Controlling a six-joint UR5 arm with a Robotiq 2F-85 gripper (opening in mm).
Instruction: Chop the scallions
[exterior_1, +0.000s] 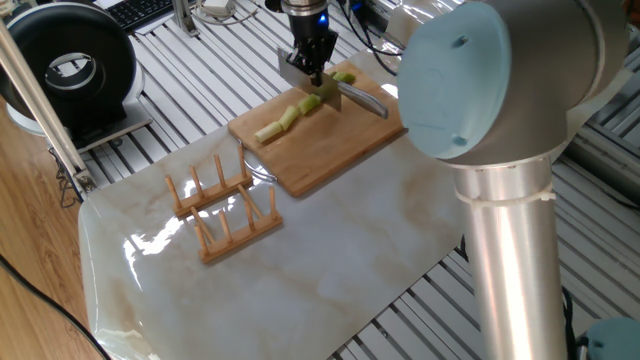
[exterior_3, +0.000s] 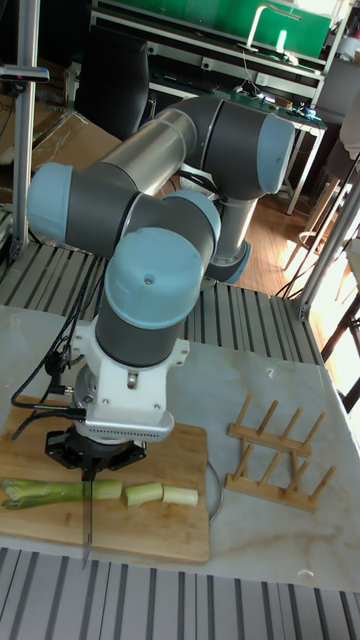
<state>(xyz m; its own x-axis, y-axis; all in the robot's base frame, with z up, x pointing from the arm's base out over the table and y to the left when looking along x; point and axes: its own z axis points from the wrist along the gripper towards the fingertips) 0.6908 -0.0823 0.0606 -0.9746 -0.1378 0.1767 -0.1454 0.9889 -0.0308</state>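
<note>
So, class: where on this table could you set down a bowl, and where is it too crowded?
Free: the marble top between the wooden rack and the arm's column, and its near corner. Crowded: the cutting board, where the scallions lie under the claw and knife.

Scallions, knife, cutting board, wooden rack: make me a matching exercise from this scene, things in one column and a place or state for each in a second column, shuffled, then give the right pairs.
Things:
1. scallions
2. knife
3. cutting board
4. wooden rack

Place or state:
A. stands on the marble tabletop, beside the board, holding nothing
B. lies flat on the table under the green pieces
C. held in the gripper, blade down among the pieces
D. lie on the board, one long piece and two short cut ones

Pairs: 1-D, 2-C, 3-B, 4-A
</note>
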